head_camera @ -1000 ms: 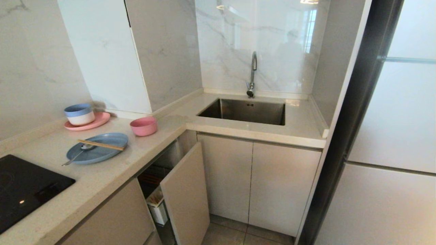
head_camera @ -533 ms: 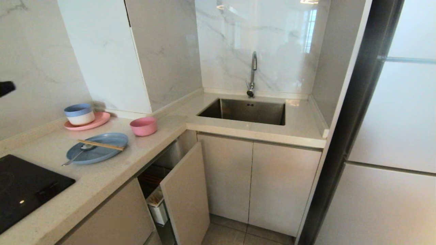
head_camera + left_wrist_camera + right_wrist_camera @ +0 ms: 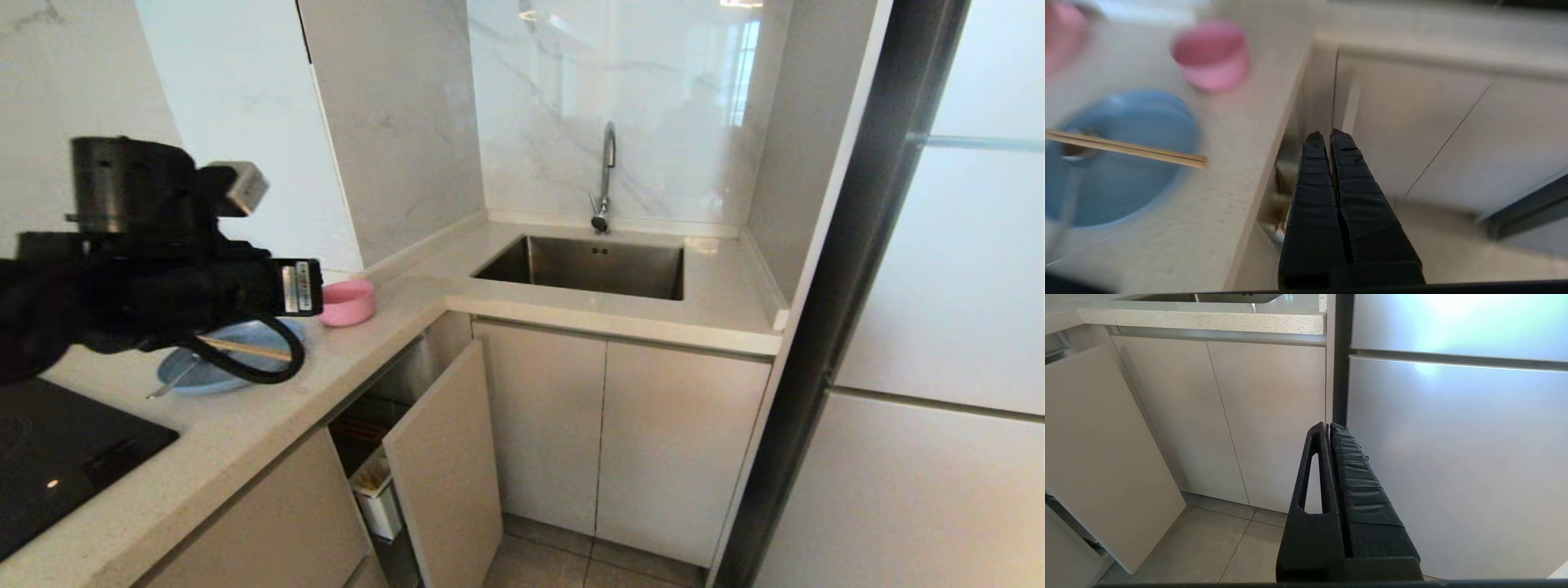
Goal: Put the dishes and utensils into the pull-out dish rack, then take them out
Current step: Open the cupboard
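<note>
kitchen: beige counter along the corner, sink behind.
left gripper: fingers together, empty – above the counter edge.
right gripper: fingers together, parked low near the cabinet doors.
plate: blue, holds the chopsticks and a spoon.
bowl: pink, empty, beside the plate.
rack: only partly out – i think it must be pulled fully first.

A small round matte pink bowl and a wide shallow matte blue plate sit on the speckled beige stone surface. Thin light-wood chopsticks cross the plate. The wall panels are white marble with grey veins. The cooktop is glossy black, the cabinet doors plain beige.
</note>
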